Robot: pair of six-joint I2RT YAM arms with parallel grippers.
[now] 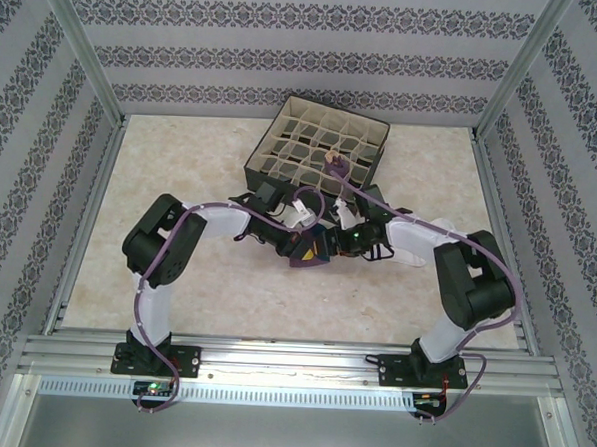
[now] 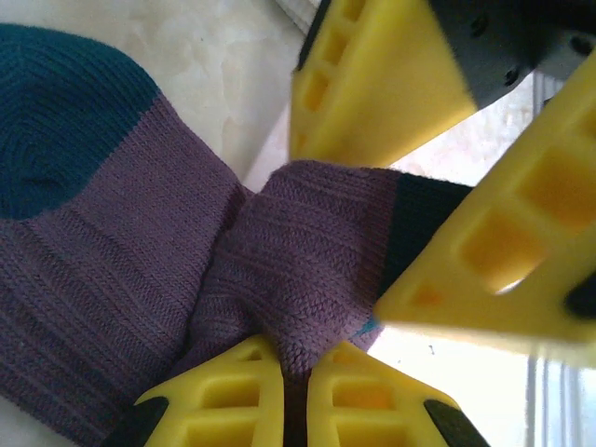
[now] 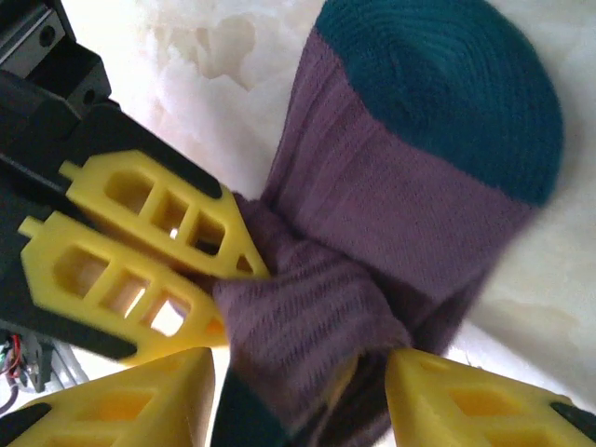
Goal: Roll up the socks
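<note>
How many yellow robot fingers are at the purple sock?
4. The left gripper pinches a fold of the purple sock with two fingers close together. The right gripper has two fingers wider apart, one each side of the sock's bunched end.

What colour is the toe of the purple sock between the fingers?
Dark teal toe on the purple sock; clearest in the right wrist view.

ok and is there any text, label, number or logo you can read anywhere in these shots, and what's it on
No readable text in any view.
purple sock: plain knit, no label or brand showing.
box: no print visible.
strip along the near rail: fine repeated marks, too small to read.
wallpaper: ornamental pattern only, no words.
</note>
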